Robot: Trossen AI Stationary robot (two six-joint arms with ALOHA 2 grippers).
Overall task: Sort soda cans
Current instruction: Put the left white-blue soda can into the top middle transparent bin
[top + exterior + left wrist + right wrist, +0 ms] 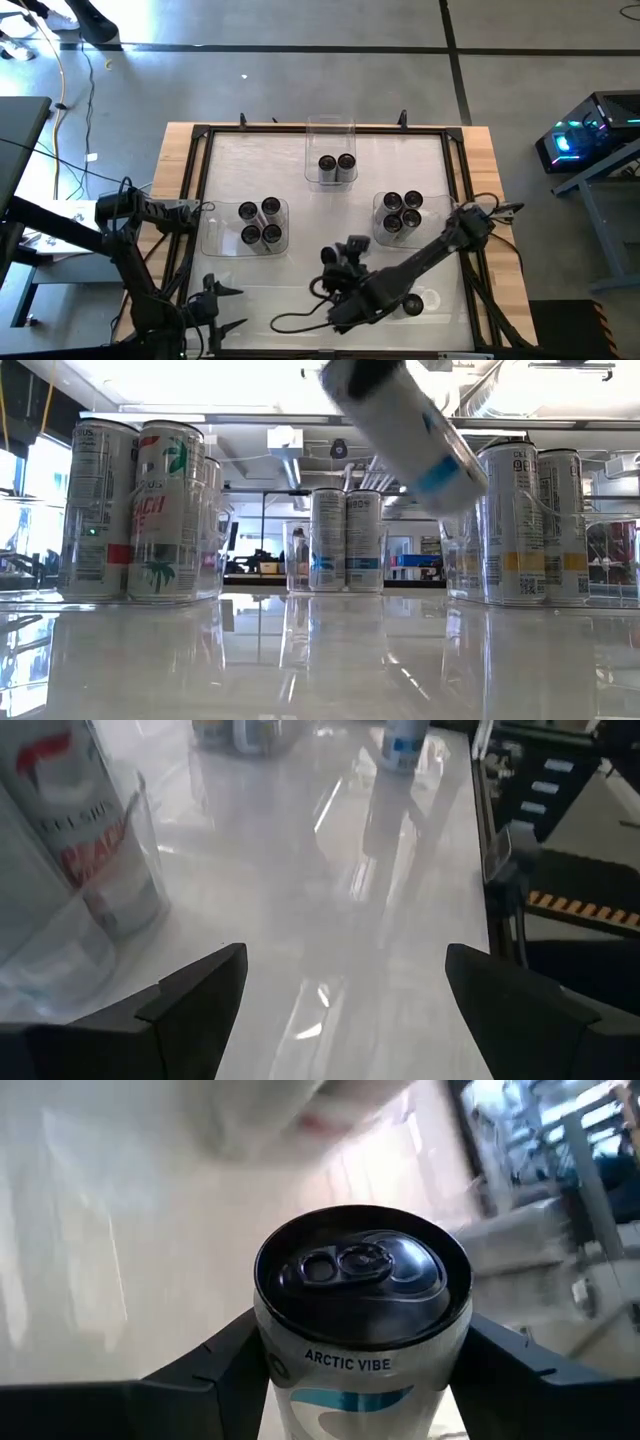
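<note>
The soda cans stand in three clear trays: several in the left tray (260,223), two in the far tray (337,165), several in the right tray (402,213). One more can (413,303) stands alone on the table near the near edge, also in the left wrist view (405,745). My right gripper (340,268) is over the table's near middle, shut on a white-and-blue can (400,420) marked ARCTIC VIBE (360,1270). My left gripper (345,990) waits open at the near left (220,305), beside the left tray. My right gripper pinches the can between its two fingers (220,1355), which lie on opposite sides of the side wall just below the top rim (275,1365). The dark top faces the wrist camera. The can is lifted clear of the table and tilted (400,420).
A dark frame (200,180) borders the glossy white table top. Bare surface lies between the three trays and along the near edge. A black cable (300,322) on the right arm loops in the air beside its gripper. Stands and equipment are beyond the table's sides.
</note>
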